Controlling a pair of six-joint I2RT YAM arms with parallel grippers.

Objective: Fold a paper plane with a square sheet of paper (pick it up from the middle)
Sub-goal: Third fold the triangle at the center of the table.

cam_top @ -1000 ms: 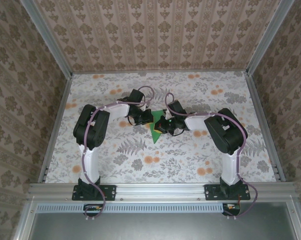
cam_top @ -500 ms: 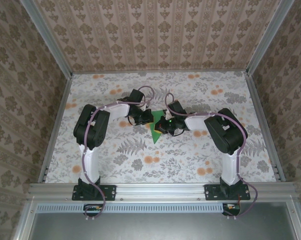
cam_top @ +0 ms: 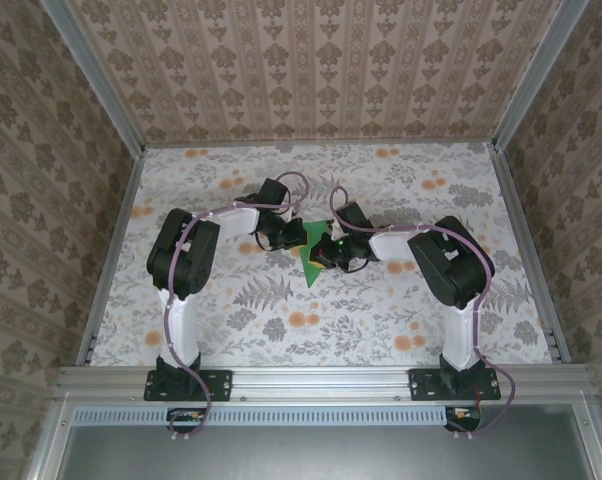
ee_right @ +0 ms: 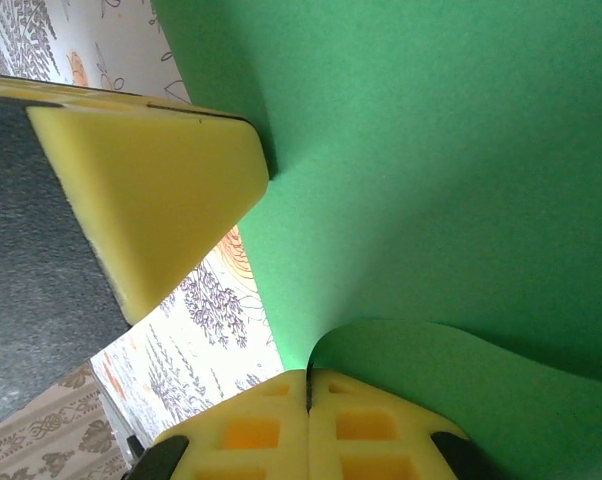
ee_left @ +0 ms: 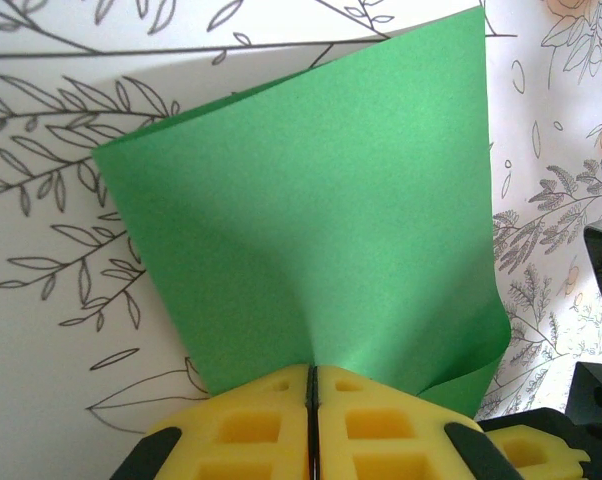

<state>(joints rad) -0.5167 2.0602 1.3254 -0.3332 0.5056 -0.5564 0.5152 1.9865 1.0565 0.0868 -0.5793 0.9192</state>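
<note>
Fig. | my left gripper [ee_left: 311, 372] clamps the square sheet of paper [ee_left: 311, 210], which fans straight ahead of its tips | right gripper [ee_right: 308, 378] pinches it from the facing side, equally near

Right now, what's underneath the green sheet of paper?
Under the green sheet is the floral table cover, visible around the sheet's edges. The patch directly beneath is covered by the paper, so whether anything lies there cannot be told.

Floral table [cam_top: 281, 330] — square sheet of paper [cam_top: 311, 270] over its middle.
</note>
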